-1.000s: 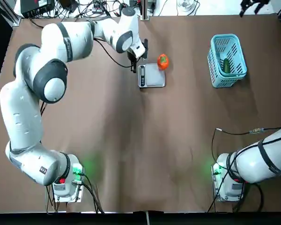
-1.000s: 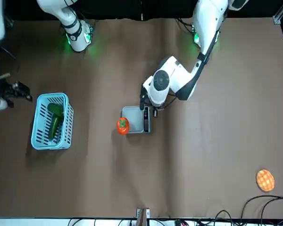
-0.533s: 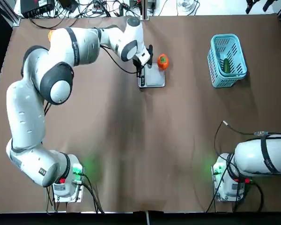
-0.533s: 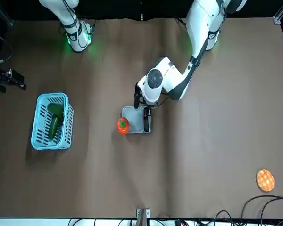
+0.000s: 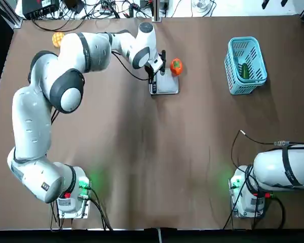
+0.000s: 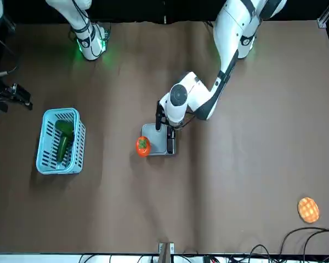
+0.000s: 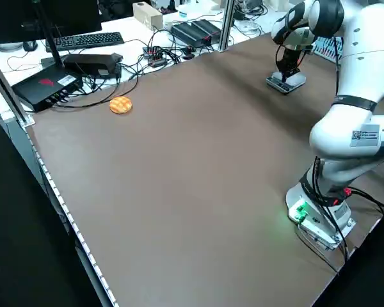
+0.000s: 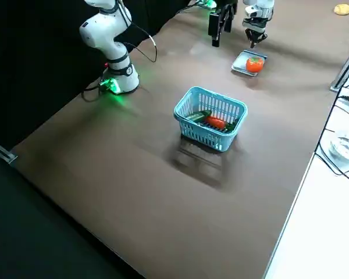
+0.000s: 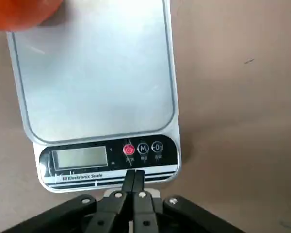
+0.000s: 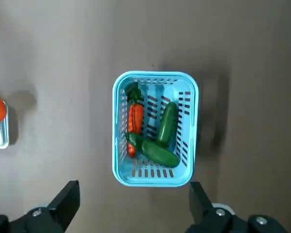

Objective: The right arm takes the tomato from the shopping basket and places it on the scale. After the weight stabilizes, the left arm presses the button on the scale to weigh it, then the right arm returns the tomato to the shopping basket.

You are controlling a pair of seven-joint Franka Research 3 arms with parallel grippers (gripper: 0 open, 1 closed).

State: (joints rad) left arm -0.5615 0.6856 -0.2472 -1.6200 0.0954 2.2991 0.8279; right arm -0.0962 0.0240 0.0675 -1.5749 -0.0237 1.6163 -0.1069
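The tomato (image 5: 176, 66) rests on the far corner of the scale (image 5: 165, 84), also seen as an orange-red blur (image 9: 24, 12) in the left wrist view. My left gripper (image 9: 134, 175) is shut, its tips at the dark display strip just below the red button (image 9: 128, 149); whether they touch it cannot be made out. In the top view the left gripper (image 5: 154, 75) hangs over the scale's left edge. My right gripper (image 10: 133, 188) is open and empty, high above the light-blue shopping basket (image 10: 118, 131), which stands to the right (image 5: 234, 83).
Green vegetables (image 10: 157, 150) and a red-orange one (image 10: 135, 119) lie in the basket. A flat yellow-orange disc (image 5: 58, 38) lies at the table's far left. Cables and devices line the back edge. Bare brown tabletop lies between the scale and the basket.
My left gripper has come down a little toward the scale's display strip. The right arm drew back slightly. The tomato and the scale have not moved.
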